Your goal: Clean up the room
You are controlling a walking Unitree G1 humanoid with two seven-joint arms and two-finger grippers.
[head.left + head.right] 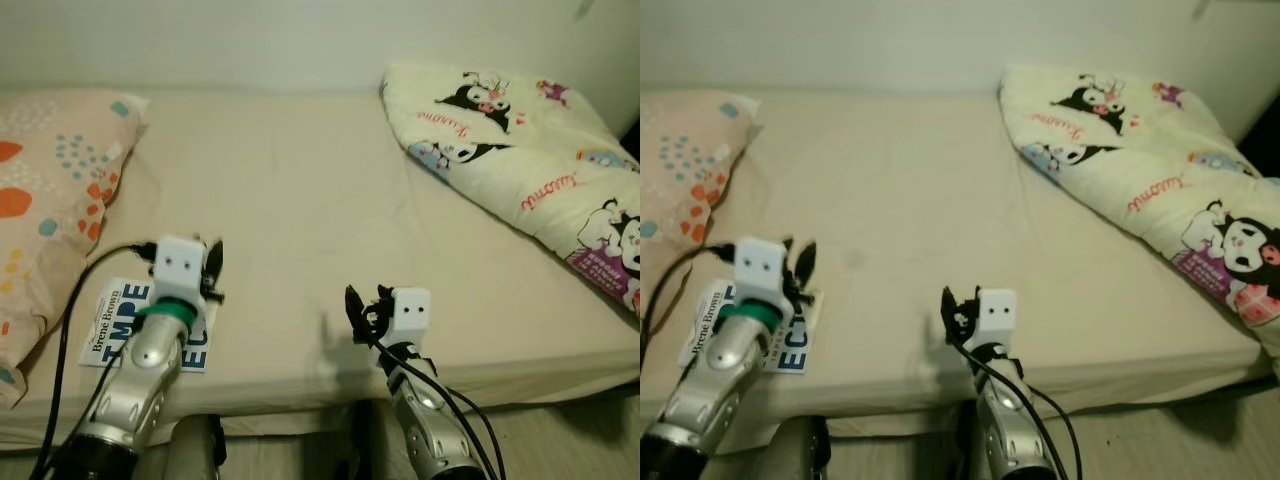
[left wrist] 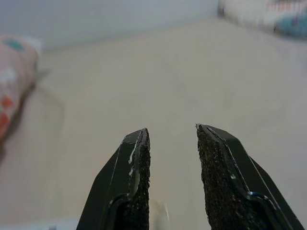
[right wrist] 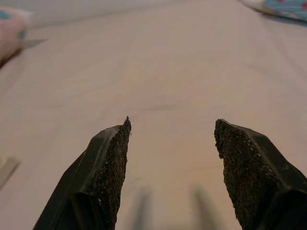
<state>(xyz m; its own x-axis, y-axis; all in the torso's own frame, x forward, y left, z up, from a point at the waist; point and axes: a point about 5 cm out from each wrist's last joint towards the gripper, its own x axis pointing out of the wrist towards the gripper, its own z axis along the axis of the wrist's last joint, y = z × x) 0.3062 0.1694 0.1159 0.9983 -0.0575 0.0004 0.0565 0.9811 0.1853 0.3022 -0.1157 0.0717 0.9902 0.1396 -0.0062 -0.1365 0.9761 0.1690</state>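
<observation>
A white book with blue lettering (image 1: 118, 322) lies flat near the front left edge of the bed (image 1: 300, 200). My left gripper (image 1: 212, 262) hovers right over the book's far end, its fingers (image 2: 132, 182) open with nothing between them. Near the bed's front edge, toward the middle, my right gripper (image 1: 362, 306) stands open and empty above bare sheet, fingers (image 3: 108, 177) spread apart. A cartoon-print duvet (image 1: 520, 150) is bunched on the bed's right side.
A peach pillow with coloured spots (image 1: 50, 210) lies at the left end of the bed. The pale wall (image 1: 300, 40) runs behind. A strip of light floor (image 1: 560, 440) shows at the front right. Black cables trail from both arms.
</observation>
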